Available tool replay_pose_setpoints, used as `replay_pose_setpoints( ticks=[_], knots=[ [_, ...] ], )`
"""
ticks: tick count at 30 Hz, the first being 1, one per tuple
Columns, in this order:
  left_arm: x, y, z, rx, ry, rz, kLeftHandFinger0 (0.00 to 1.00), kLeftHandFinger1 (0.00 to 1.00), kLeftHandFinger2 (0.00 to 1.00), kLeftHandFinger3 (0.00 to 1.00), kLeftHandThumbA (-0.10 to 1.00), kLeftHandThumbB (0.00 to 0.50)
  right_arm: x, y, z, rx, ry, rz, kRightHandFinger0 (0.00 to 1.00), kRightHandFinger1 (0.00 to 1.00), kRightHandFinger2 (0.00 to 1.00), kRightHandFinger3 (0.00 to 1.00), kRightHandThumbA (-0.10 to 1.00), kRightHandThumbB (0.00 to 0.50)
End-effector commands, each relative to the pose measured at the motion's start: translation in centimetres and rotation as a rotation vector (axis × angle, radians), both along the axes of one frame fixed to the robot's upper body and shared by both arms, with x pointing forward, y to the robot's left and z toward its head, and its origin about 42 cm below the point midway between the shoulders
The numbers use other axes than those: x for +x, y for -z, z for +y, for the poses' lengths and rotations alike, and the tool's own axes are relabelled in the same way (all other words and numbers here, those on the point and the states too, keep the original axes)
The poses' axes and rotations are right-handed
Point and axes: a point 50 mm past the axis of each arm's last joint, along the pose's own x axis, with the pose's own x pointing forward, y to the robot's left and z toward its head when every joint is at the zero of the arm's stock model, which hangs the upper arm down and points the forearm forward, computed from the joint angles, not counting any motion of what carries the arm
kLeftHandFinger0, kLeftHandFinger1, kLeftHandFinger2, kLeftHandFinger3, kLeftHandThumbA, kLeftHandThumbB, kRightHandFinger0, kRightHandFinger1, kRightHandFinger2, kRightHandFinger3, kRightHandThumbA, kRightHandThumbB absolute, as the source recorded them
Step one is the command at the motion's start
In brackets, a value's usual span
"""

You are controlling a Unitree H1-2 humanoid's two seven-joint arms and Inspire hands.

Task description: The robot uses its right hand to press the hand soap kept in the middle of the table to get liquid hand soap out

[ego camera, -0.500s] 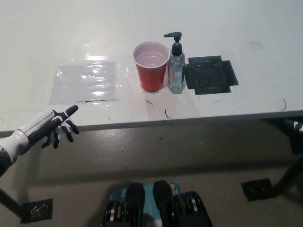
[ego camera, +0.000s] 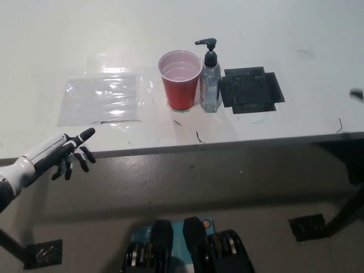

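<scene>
Robot hand on the left (ego camera: 60, 154), white with dark fingertips, rests low at the near edge of the desk (ego camera: 170, 34), its fingers spread and holding nothing. Only a small dark blur at the far right edge of the picture may be the black right robot hand (ego camera: 356, 95); whether it is spread or closed cannot be told, and it is well apart from everything on the desk.

At the middle of the desk stands the hand soap bottle (ego camera: 209, 85), clear and upright, topped by a black pump head (ego camera: 206, 44) whose spout points toward the left of the picture. Nothing is touching the pump, so the press has not yet begun. Just beside the bottle on its left, touching or nearly so, stands a red cup (ego camera: 181, 79), upright and open. On the bottle's other side a black flat tray (ego camera: 252, 90) lies on the desk. Farther left lies a clear plastic sheet (ego camera: 102, 98).

Judging from this layout, the main risk is an off-centre press: the bottle is tall and narrow, so a push landing on the spout or at a slant could tip it into the cup. An approach from the right could also brush the tray or knock the bottle sideways before the pump is reached.
</scene>
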Motion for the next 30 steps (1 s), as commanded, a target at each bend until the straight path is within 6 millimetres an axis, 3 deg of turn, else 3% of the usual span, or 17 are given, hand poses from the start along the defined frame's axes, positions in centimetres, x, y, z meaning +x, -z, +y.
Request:
replay_pose_setpoints(
  ticks=[1, 3, 4, 8, 12, 14, 18, 25, 28, 30],
  knots=[
    [0.3, -2.1, 0.5, 0.035, -0.002, -0.044, 0.07, 0.16, 0.36, 0.65, 1.0, 0.205, 1.7, -7.3, 1.1, -0.105, -0.051, -0.113, 1.0, 1.0, 1.0, 1.0, 1.0, 0.404],
    [0.3, -2.2, 0.5, 0.039, -0.003, -0.044, 0.07, 0.17, 0.36, 0.66, 1.0, 0.193, 2.6, -9.0, 2.1, -0.136, -0.077, -0.128, 1.0, 1.0, 1.0, 1.0, 1.0, 0.411],
    [0.3, -2.3, 0.6, 0.04, 0.003, -0.042, 0.08, 0.18, 0.37, 0.66, 1.0, 0.182, 2.9, -9.9, 3.0, -0.153, -0.095, -0.143, 1.0, 1.0, 1.0, 1.0, 1.0, 0.386],
    [0.2, -2.4, 0.7, 0.05, -0.002, -0.04, 0.1, 0.21, 0.38, 0.67, 1.0, 0.188, 4.1, -11.1, 5.0, -0.186, -0.131, -0.156, 1.0, 1.0, 1.0, 1.0, 1.0, 0.355],
    [0.3, -2.6, 0.8, 0.05, 0.007, -0.042, 0.11, 0.21, 0.39, 0.67, 1.0, 0.171, 5.3, -11.6, 6.9, -0.24, -0.168, -0.191, 1.0, 1.0, 1.0, 1.0, 1.0, 0.408],
    [0.3, -2.6, 0.8, 0.041, 0.004, -0.038, 0.11, 0.21, 0.37, 0.65, 1.0, 0.177, 5.9, -11.9, 8.3, -0.283, -0.186, -0.192, 1.0, 1.0, 1.0, 1.0, 1.0, 0.468],
    [0.3, -2.8, 0.8, 0.049, 0.005, -0.034, 0.1, 0.21, 0.39, 0.66, 1.0, 0.18, 6.3, -12.4, 10.5, -0.342, -0.202, -0.192, 1.0, 1.0, 1.0, 1.0, 1.0, 0.484],
    [0.4, -2.8, 0.7, 0.056, 0.01, -0.031, 0.1, 0.21, 0.39, 0.65, 1.0, 0.173, 6.5, -12.6, 15.2, -0.591, -0.213, -0.241, 1.0, 1.0, 1.0, 1.0, 1.0, 0.459],
    [0.4, -2.7, 0.8, 0.056, 0.021, -0.032, 0.11, 0.22, 0.41, 0.65, 1.0, 0.169, 6.5, -12.4, 16.1, -0.641, -0.221, -0.239, 1.0, 1.0, 1.0, 1.0, 1.0, 0.453],
    [0.3, -2.7, 0.8, 0.066, 0.025, -0.031, 0.12, 0.23, 0.42, 0.67, 1.0, 0.181, 6.3, -12.4, 17.4, -0.683, -0.249, -0.257, 1.0, 1.0, 1.0, 1.0, 1.0, 0.385]
  ],
)
